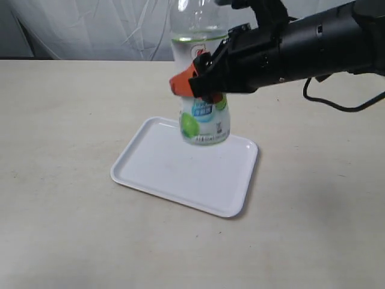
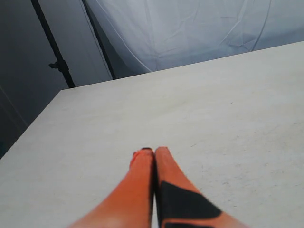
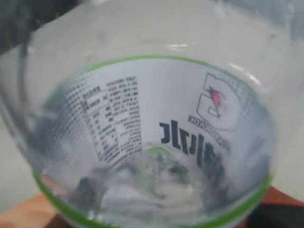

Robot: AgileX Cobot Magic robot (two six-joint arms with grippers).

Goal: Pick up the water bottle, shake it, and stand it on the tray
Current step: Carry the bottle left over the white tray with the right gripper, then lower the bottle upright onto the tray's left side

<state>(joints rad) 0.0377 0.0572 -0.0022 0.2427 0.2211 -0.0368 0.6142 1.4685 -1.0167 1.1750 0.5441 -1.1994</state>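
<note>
The water bottle [image 1: 203, 114] hangs upright in the air above the far edge of the white tray [image 1: 180, 174], its top cut off by the frame. My right gripper [image 1: 195, 81], with orange fingers, is shut on the bottle's middle, reaching in from the right. In the right wrist view the clear bottle [image 3: 152, 137] fills the picture, its label lettering showing through the plastic and orange fingers [image 3: 23, 213] at the edges. My left gripper [image 2: 154, 151] is shut with nothing in it, over bare table; it does not show in the exterior view.
The beige table [image 1: 66, 120] stretches around the tray on all sides. A white curtain [image 1: 90, 27] hangs behind the table's far edge. A black cable [image 1: 337, 105] droops from the right arm above the table.
</note>
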